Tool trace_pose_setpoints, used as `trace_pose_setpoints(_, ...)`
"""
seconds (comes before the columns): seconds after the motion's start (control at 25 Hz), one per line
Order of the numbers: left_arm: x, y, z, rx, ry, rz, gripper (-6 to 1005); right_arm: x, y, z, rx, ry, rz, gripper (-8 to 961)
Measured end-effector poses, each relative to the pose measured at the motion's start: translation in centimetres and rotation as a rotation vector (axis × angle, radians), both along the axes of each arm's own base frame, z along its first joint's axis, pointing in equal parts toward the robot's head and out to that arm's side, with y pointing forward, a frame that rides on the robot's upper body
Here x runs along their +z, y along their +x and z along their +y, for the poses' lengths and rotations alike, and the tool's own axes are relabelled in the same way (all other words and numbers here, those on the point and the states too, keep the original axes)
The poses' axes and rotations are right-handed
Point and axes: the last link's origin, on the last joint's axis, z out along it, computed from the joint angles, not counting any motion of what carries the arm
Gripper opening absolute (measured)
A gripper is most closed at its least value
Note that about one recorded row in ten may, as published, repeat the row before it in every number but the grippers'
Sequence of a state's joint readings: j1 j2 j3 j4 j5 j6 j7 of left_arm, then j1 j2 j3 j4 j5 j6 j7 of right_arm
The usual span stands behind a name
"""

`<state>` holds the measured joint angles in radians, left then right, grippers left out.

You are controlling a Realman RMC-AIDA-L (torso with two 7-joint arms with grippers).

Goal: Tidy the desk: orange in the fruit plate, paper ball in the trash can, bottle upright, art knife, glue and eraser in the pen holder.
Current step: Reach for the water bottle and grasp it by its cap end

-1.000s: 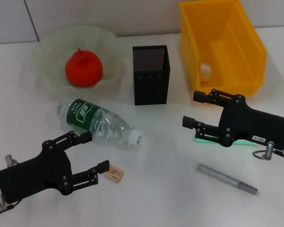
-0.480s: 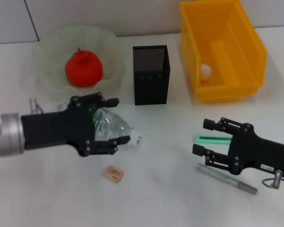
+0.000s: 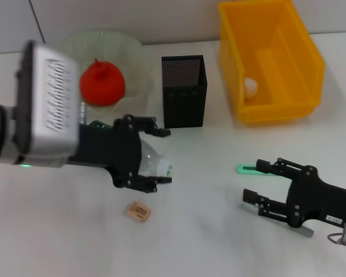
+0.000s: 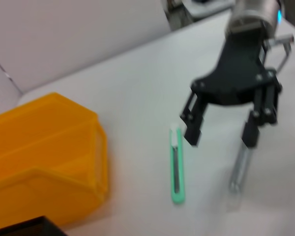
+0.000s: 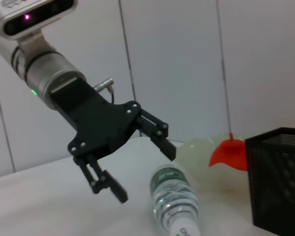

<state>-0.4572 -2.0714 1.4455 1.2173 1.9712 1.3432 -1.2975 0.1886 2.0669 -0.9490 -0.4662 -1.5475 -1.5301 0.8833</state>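
A: What sits nearest the robot?

B: The right gripper at the lower right, low over the white desk. Its fingers are spread wide and hold nothing. One finger is over the end of the grey glue stick; the other lies just beside the green art knife. From the left wrist camera the same gripper hangs with the knife beside one finger and the glue stick under the other.

A: And the small tan thing?

B: That's the eraser, flat on the desk near the front, just in front of the left gripper.

A: What is the left gripper doing?

B: Its fingers are wide apart, one on each side of the bottle, over the cap end. The bottle lies on its side. I can't tell whether the fingers touch it. The right wrist camera shows that gripper open above the desk with the bottle lying by it, nothing in its grip.

A: Further back?

B: The black mesh pen holder stands upright behind the bottle. To its left the orange rests in the clear fruit plate. To its right is the yellow bin, with the white paper ball inside against its near left wall.
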Motion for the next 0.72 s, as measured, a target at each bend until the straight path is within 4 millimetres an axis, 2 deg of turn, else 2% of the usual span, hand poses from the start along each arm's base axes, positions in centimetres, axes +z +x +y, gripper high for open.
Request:
trace_pose_setpoints(0.32,-2.1,2.9,-0.4,-0.187,0.033,0.271,792,0.6,0.6,-0.5,-0.048,0.014,0.027,710)
trace_pose_setpoints(0.72,-3.6,3.8,0.7,-0.242,0.109,0.397,790,0.2,0.6,-0.8,-0.06,0.003,0.041,710)
